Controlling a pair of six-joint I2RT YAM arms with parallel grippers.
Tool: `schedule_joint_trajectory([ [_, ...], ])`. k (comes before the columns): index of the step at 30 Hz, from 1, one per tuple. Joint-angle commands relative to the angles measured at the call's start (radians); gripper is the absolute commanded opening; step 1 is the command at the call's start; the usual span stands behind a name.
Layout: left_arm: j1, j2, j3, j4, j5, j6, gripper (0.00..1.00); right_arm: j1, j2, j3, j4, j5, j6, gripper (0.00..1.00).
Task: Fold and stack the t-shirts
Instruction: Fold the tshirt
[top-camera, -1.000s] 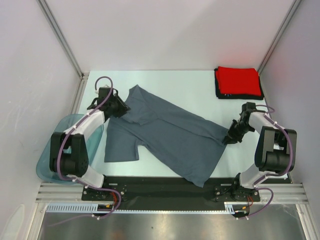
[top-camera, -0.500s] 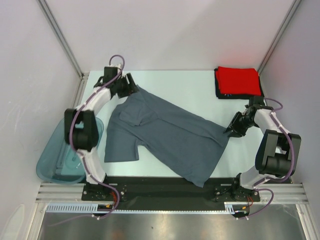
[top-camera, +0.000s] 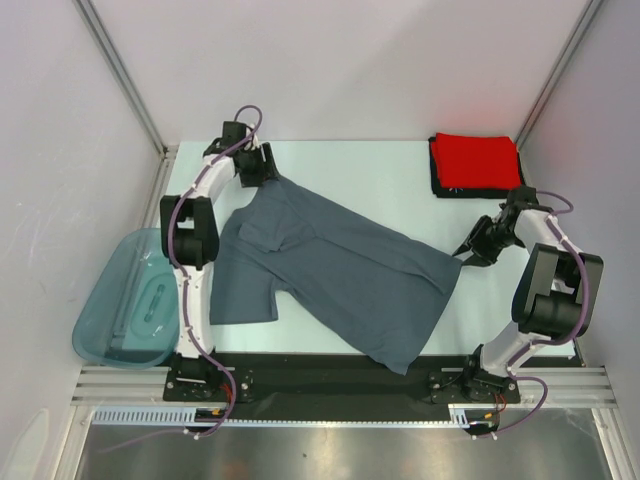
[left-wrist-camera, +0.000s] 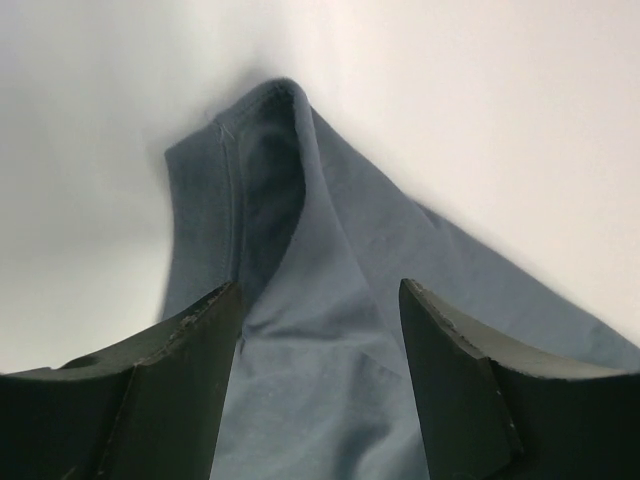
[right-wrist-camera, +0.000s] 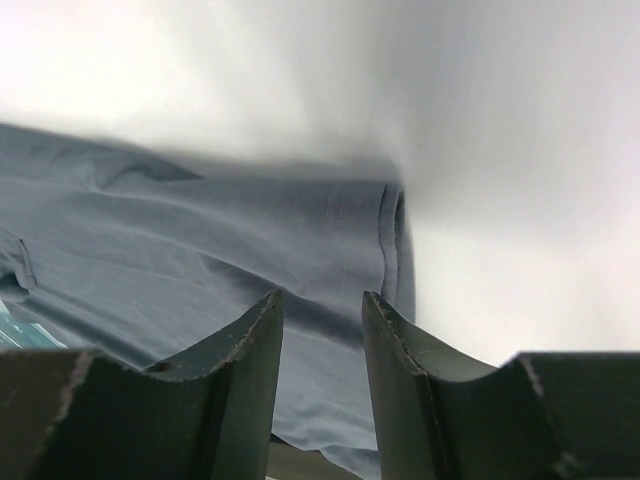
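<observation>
Top external: the grey shirt (top-camera: 335, 270) is laid diagonally, one corner just before the left pincer (top-camera: 270, 179), the opposite corner just before the right pincer (top-camera: 464, 253), both pincers unclenched, nothing gripped.

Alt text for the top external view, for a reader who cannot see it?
A grey shirt lies spread diagonally on the table, the left gripper at its far left corner and the right gripper at its right corner. A folded red shirt lies on a black shirt at the far right; a teal tub sits at the near left.
</observation>
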Motion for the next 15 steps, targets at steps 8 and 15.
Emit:
schedule_joint_trajectory([
  [8,0.020,0.093,0.121,0.077,-0.002,-0.092,0.63,-0.026,0.030,0.033,0.000,0.004,-0.013,0.42],
  [15,0.026,0.168,0.179,0.115,0.024,-0.197,0.59,-0.024,0.061,0.045,0.008,0.024,-0.025,0.42],
])
